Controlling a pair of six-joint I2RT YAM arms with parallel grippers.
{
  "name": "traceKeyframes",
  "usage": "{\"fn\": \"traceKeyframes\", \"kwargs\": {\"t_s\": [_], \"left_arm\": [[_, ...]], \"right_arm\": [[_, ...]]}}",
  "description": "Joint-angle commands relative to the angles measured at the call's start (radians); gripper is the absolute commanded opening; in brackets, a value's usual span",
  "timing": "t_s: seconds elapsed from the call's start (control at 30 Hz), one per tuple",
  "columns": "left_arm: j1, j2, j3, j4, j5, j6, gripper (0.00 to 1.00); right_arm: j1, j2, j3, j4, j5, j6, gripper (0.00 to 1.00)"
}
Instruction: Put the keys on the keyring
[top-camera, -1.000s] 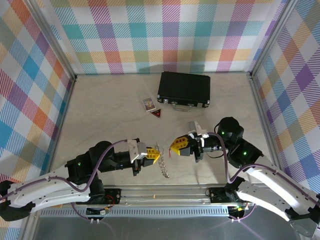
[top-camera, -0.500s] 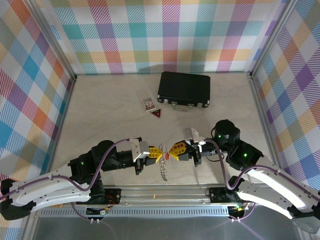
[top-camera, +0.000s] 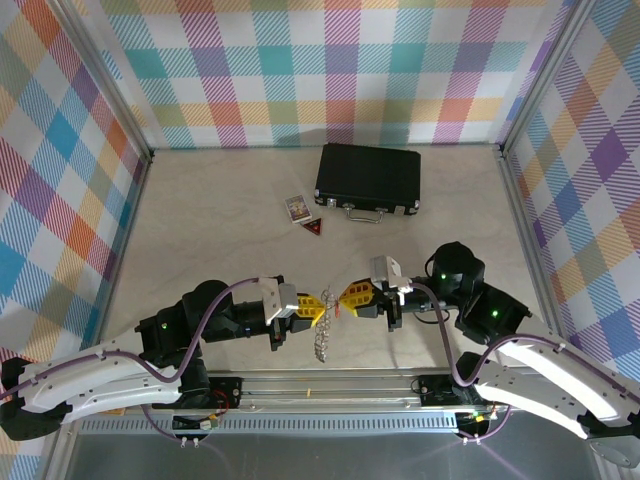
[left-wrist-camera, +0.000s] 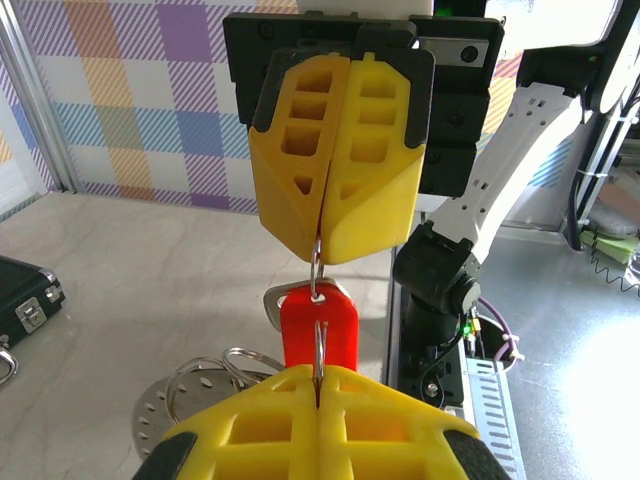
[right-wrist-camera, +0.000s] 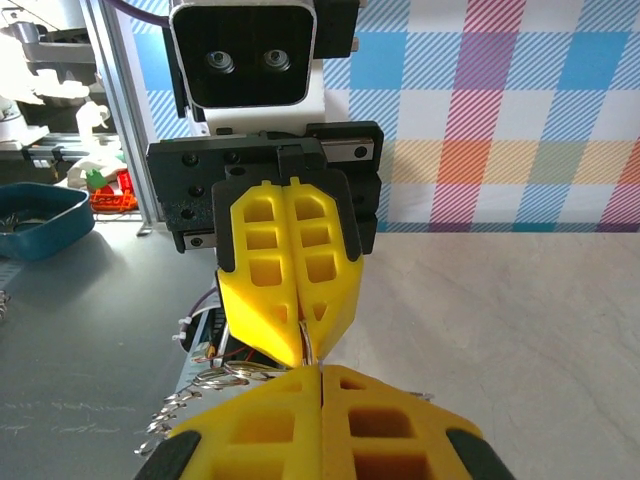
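Two pairs of jaws, pressed together, meet tip to tip. One red-headed key (left-wrist-camera: 318, 325) sits between them in the left wrist view, nipped by the right gripper (left-wrist-camera: 322, 250); overhead, one keyring (top-camera: 321, 340) dangles from the left gripper (top-camera: 322, 305), pinched in its tips.

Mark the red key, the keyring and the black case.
red key (left-wrist-camera: 338, 330), left wrist view, on its red plastic head.
keyring (top-camera: 322, 340), top view, on the hanging silvery pieces.
black case (top-camera: 368, 175), top view, on its lid.
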Motion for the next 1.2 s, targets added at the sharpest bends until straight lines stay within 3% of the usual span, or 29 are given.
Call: {"fn": "traceKeyframes", "kwargs": {"t_s": [0.0, 1.17], "left_arm": [[-0.003, -0.012, 0.035, 0.064, 0.021, -0.009, 0.00], [-0.002, -0.026, 0.022, 0.052, 0.001, -0.012, 0.00]], "right_arm": [[0.011, 0.004, 0.010, 0.011, -0.006, -0.027, 0.00], [0.037, 0.013, 0.023, -0.030, 0.002, -0.043, 0.00]]}}
